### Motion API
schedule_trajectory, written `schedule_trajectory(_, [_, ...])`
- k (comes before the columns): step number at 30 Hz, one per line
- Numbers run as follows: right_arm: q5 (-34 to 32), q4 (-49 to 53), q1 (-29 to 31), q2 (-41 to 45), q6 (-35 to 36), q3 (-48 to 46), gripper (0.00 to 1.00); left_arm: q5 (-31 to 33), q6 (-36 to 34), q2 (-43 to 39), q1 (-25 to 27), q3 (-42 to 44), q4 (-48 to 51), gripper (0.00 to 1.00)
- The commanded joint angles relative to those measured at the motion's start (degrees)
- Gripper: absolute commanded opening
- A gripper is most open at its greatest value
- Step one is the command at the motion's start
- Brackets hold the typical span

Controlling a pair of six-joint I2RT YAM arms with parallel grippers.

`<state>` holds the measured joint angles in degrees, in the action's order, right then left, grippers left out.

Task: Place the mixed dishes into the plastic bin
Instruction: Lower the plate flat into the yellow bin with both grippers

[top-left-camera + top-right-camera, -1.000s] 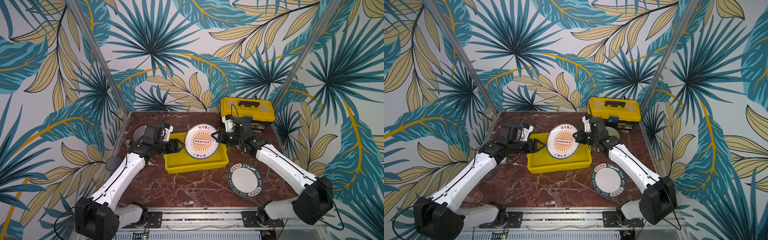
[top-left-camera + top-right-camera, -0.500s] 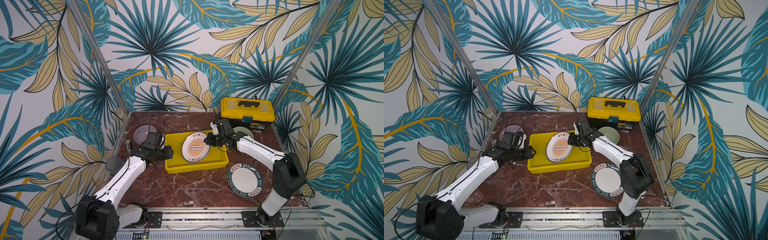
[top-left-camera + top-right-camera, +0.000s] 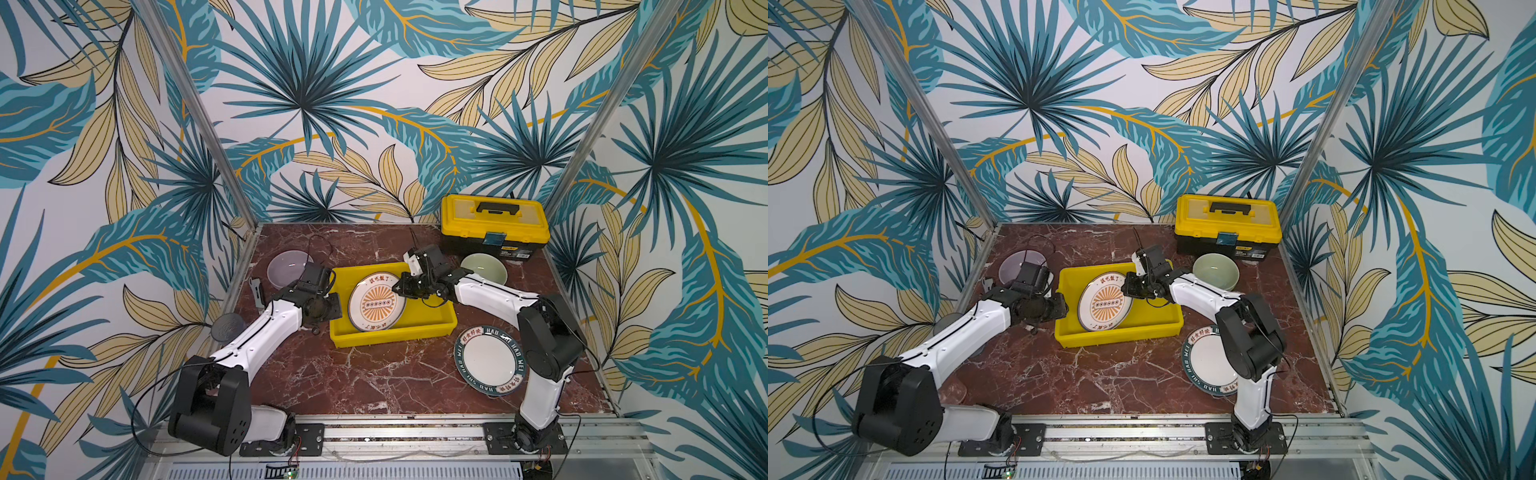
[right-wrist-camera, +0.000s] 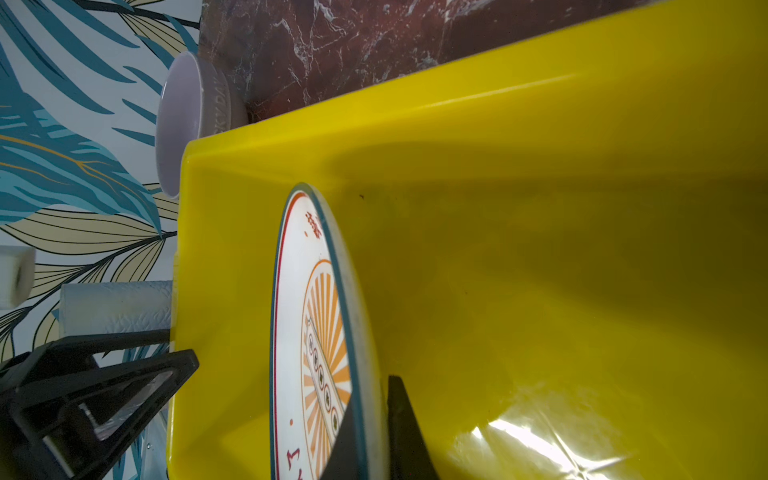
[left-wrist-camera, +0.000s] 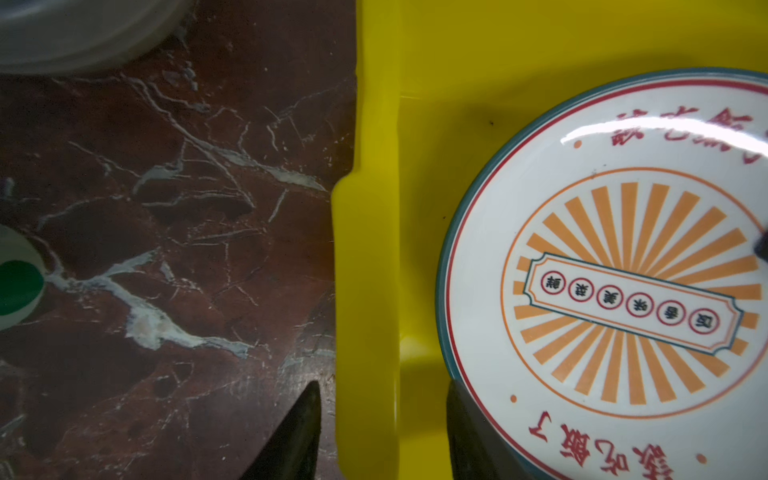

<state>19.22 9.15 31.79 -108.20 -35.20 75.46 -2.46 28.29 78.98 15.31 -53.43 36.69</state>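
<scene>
The yellow plastic bin (image 3: pixel 390 338) (image 3: pixel 1117 336) sits mid-table. Inside it the orange sunburst plate (image 3: pixel 376 303) (image 3: pixel 1104 303) leans tilted, its lower edge in the bin. My right gripper (image 3: pixel 401 286) (image 4: pixel 372 395) is shut on the plate's right rim, one finger on each face of the plate (image 4: pixel 307 332). My left gripper (image 3: pixel 334 305) (image 5: pixel 384 384) stands open astride the bin's left wall (image 5: pixel 365 249), one finger outside, one inside beside the plate (image 5: pixel 623 270), with gaps to the wall.
A lilac bowl (image 3: pixel 286 270) stands at the back left and a pale green bowl (image 3: pixel 484 268) right of the bin. A dark lettered plate (image 3: pixel 488 359) lies front right under the right arm. The yellow-and-black toolbox (image 3: pixel 492 224) fills the back right corner.
The right gripper has brought the sunburst plate down from above into the bin. The left gripper has dropped to the bin's left wall, its jaws narrowing.
</scene>
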Motion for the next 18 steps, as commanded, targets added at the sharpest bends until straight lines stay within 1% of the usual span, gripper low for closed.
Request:
schedule_trajectory(1, [2.8, -5.1, 0.5, -1.3, -1.6, 1.1, 0.0, 2.3, -1.2, 0.4, -0.5, -2.1, 0.8, 0.49])
schedule_trajectory(4, [3.0, -6.4, 1.0, -2.7, -2.0, 1.1, 0.0, 2.0, -2.1, 1.5, -0.6, -2.6, 0.8, 0.43])
schedule_trajectory(7, [4.1, -8.5, 1.6, -4.0, -2.9, 0.8, 0.0, 0.7, -4.6, 3.0, -0.5, -3.6, 0.8, 0.37])
schedule_trajectory(12, [3.1, -9.3, 2.7, -5.2, -3.8, 0.5, 0.0, 1.9, -7.2, 4.5, -0.6, -4.7, 0.5, 0.3])
schedule_trajectory(18, [2.6, -9.1, 3.8, -6.2, -3.8, 0.1, 0.0, 1.9, -8.7, 6.0, -0.7, -5.3, 0.2, 0.26])
